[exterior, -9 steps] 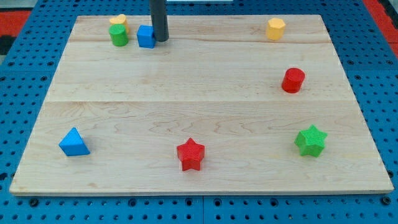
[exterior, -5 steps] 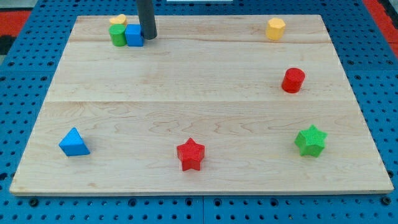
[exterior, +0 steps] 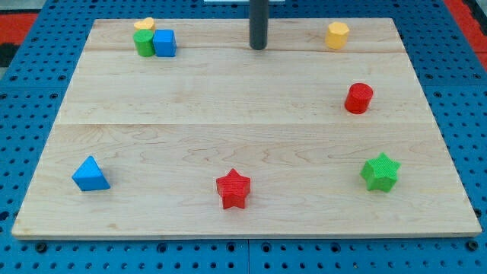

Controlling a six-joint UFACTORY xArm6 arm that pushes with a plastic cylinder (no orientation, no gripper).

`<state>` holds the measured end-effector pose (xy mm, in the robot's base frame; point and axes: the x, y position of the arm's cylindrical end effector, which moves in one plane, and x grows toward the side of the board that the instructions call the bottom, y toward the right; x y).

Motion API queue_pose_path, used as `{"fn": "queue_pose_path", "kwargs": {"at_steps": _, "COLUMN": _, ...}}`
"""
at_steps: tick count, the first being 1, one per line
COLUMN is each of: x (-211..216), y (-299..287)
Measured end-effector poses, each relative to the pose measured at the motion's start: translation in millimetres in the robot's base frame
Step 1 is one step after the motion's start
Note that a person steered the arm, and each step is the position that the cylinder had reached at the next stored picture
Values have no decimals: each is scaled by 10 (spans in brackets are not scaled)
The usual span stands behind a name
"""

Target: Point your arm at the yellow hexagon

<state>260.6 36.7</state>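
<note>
The yellow hexagon [exterior: 338, 35] sits near the top right of the wooden board [exterior: 243, 137]. My tip [exterior: 259, 47] stands on the board at the top middle, well to the left of the hexagon and level with it, not touching any block. The rod rises straight up out of the view's top.
A blue cube [exterior: 164, 43] touches a green cylinder [exterior: 144, 43] at the top left, with a yellow block [exterior: 144, 25] just behind. A red cylinder [exterior: 359, 98] is at right. A green star [exterior: 380, 172], red star [exterior: 233, 189] and blue triangle [exterior: 90, 174] lie along the bottom.
My tip first pushed the blue cube left against the green cylinder, then left it and moved right along the top of the board toward the yellow hexagon.
</note>
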Motion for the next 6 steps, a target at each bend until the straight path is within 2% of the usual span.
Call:
{"fn": "queue_pose_path", "kwargs": {"at_steps": 2, "x": 59, "y": 769}}
{"fn": "queue_pose_path", "kwargs": {"at_steps": 3, "x": 282, "y": 824}}
{"fn": "queue_pose_path", "kwargs": {"at_steps": 4, "x": 271, "y": 1512}}
{"fn": "queue_pose_path", "kwargs": {"at_steps": 5, "x": 179, "y": 1881}}
{"fn": "queue_pose_path", "kwargs": {"at_steps": 6, "x": -197, "y": 1718}}
